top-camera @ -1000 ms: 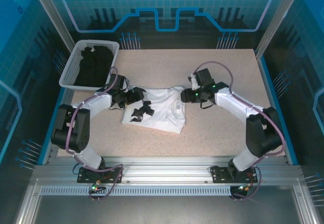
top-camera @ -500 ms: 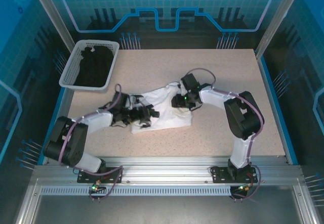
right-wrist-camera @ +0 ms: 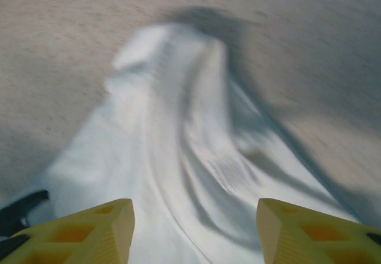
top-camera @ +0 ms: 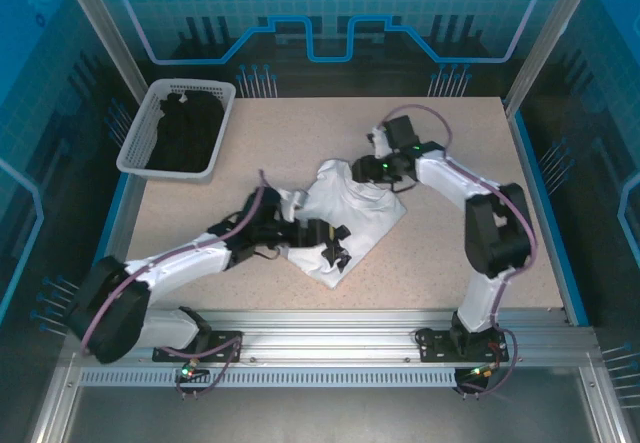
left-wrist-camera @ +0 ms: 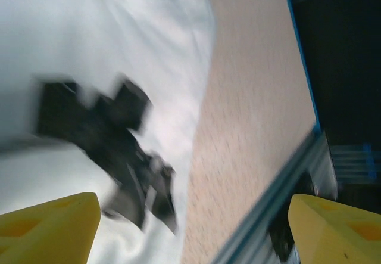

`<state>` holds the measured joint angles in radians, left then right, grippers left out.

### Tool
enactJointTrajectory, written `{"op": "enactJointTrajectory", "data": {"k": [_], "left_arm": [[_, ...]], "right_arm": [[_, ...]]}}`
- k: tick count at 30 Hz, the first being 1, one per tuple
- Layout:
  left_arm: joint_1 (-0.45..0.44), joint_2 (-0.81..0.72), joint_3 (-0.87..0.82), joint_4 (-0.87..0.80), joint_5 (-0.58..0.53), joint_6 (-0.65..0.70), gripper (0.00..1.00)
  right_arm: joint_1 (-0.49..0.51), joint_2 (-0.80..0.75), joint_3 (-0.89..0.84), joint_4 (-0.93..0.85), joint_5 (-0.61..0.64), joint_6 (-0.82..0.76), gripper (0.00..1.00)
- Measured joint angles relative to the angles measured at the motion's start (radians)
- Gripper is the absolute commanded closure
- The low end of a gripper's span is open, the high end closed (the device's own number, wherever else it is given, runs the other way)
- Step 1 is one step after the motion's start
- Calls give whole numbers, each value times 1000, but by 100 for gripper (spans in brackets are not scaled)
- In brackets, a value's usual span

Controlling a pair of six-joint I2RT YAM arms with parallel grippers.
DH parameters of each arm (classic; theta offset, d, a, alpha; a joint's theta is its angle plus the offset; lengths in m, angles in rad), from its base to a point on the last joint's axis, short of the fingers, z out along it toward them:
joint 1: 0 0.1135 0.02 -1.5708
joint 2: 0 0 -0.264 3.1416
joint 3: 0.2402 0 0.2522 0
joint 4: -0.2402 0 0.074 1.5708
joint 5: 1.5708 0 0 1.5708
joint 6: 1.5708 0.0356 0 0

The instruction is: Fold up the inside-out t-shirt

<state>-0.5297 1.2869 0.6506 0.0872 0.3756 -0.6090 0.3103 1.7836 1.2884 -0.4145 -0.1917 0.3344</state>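
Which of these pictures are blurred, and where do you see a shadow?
Top external: sharp and evenly lit, the t-shirt is clear. Left wrist: motion blur smears the black print and the table. Right wrist: the t-shirt looks soft and blurred, and a dark shadow falls on the table behind it.

Top cam: high, looks down on table (top-camera: pixel 300 131). Wrist cams: close on t-shirt (top-camera: pixel 360 218), shared w/ top.

No legible text
The black print (top-camera: pixel 330 247) on the white t-shirt (top-camera: pixel 368 206) was too blurred to read.
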Motion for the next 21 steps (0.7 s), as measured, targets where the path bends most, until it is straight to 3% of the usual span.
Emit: {"op": "enactJointTrajectory", "data": {"k": [3,5,12,15,21], "left_arm": [[122,61,107,-110,-49,37,17],[158,132,169,-159,-74,60,17],[168,288,149,-225,-69,96,19],[117,290,91,-214,-55,94,19],[-90,204,29,-181,13,39,16]], "right_arm": [[-28,-98,-126,-7,48,14,37],[-24,-132,-195,-6,63,29,37],[-26,-178,-301,-42,110,50,36],[-47,-187,-291,-51,113,48,36],[-111,-158,-187,-97,113,16,32]]}}
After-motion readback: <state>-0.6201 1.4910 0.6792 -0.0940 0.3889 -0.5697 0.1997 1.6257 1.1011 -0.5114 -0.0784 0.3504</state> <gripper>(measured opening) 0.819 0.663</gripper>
